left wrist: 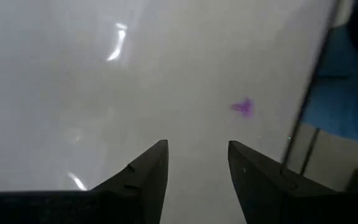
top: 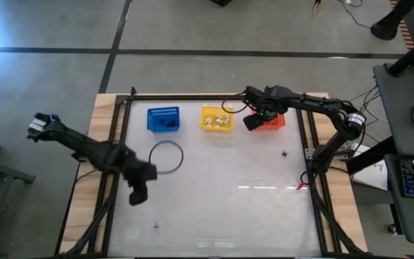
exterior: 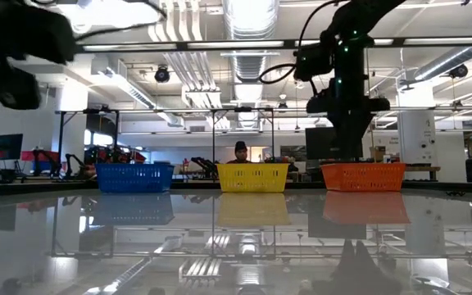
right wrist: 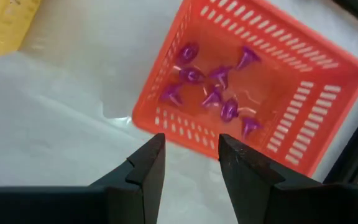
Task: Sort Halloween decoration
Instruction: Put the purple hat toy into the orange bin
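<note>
1. Sorting looks nearly done: small purple cone-shaped plastic trinkets lie heaped in the orange-red plastic mesh basket; pale pieces sit in the yellow mesh basket.
2. Left over: one purple trinket and one tiny black trinket, both on the glossy white desk.
3. Left tool, released and empty, hovers near that purple piece.
4. Right tool, fingers apart and empty, hangs beside the orange-red basket.

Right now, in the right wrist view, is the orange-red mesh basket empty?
No: the orange-red mesh basket holds a cluster of small purple cone-shaped trinkets lying on its floor.
</note>
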